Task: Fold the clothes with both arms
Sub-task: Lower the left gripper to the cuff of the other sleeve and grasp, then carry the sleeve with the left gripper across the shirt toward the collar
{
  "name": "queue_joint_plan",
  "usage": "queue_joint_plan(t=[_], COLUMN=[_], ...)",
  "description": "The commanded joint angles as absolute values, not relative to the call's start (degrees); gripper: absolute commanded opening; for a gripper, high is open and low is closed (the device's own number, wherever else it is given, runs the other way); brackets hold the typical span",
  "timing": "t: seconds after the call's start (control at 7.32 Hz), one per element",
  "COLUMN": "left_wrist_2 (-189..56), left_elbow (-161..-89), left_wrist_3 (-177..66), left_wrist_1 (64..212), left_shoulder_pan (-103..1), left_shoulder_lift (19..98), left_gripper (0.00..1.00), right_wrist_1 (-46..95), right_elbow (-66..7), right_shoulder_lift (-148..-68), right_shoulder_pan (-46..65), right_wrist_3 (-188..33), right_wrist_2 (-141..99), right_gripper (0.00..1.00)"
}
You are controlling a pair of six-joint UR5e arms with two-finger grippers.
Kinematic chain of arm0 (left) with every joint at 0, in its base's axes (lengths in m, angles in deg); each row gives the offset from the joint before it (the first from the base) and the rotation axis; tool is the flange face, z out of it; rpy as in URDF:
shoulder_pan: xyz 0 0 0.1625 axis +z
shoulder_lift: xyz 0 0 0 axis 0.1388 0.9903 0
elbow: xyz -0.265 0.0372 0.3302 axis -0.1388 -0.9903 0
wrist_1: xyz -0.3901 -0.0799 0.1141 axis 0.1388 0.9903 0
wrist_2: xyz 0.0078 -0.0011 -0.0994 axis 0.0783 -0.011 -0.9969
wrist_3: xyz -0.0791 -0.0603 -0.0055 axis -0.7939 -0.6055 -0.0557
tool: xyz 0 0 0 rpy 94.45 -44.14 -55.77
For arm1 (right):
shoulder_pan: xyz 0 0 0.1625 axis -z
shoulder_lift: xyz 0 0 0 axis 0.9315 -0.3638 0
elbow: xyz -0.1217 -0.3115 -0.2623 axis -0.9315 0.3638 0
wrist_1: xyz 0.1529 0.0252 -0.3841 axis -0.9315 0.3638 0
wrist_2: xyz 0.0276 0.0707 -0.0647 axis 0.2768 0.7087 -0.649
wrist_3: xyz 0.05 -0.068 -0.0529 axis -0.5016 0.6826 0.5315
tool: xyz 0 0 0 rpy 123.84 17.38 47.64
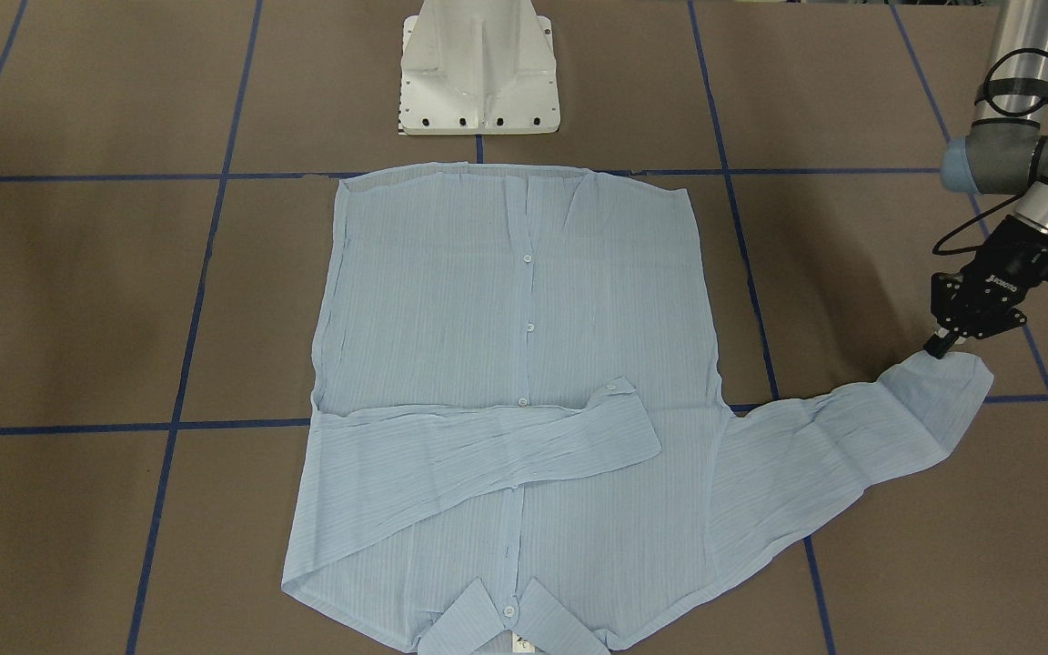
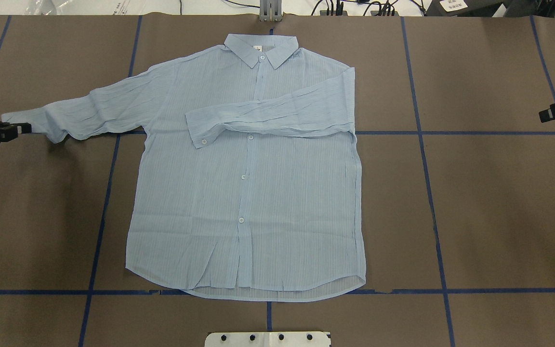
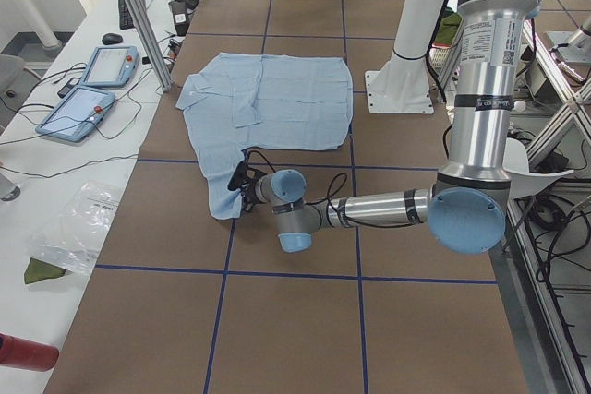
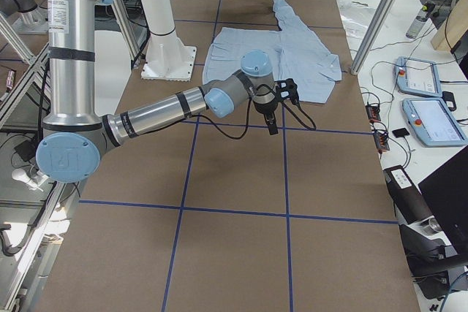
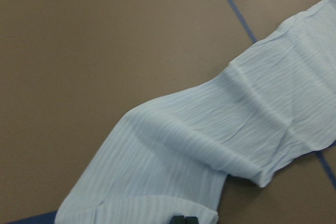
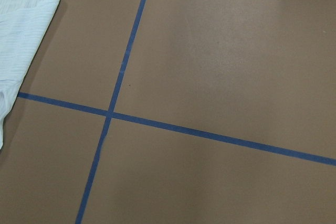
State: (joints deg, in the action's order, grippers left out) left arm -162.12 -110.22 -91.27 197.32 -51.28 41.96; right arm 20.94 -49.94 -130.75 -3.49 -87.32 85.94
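Observation:
The pale blue striped shirt (image 2: 258,193) lies flat and buttoned, front up, collar at the table's far edge from the robot. One sleeve (image 2: 268,115) is folded across the chest. The other sleeve (image 1: 851,437) stretches sideways onto bare table. My left gripper (image 1: 938,346) is low at that sleeve's cuff and shut on the cuff edge; in the left wrist view its fingertips (image 5: 185,219) meet at the fabric (image 5: 236,129). My right gripper (image 2: 545,115) hovers well off the shirt's other side, open and empty. In the right wrist view only a shirt corner (image 6: 21,14) shows.
The white pedestal base (image 1: 478,73) stands just behind the shirt's hem. Blue tape lines (image 2: 431,193) grid the brown table. Two tablets (image 3: 92,89) and cables lie on a side bench beyond the collar edge.

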Motion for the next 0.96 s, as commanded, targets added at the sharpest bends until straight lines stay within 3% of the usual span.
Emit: queue_joint_plan(t=[0.0,0.27,0.82], left_wrist_2=[-167.1,-167.8,-161.0], left_elbow=[-113.3,-114.0,-113.5], left_wrist_3=[-94.5,-98.9,-109.0], left_wrist_1=[190.9,180.4,159.0], left_shoulder_pan=[-51.3,-50.8,-39.5], left_shoulder_lift=[49.5,59.5,80.8], left_gripper=[0.00,0.00,0.00], right_wrist_1=[20.9,20.9,21.0], right_elbow=[-49.9,-49.9,-49.7], right_shoulder_lift=[-130.7,-130.7,-130.7], right_shoulder_pan=[-3.5,-3.4,-3.4], right_wrist_3=[-87.5,-87.5,-87.6], right_wrist_2=[85.9,86.0,86.1], right_gripper=[1.00,1.00,1.00])
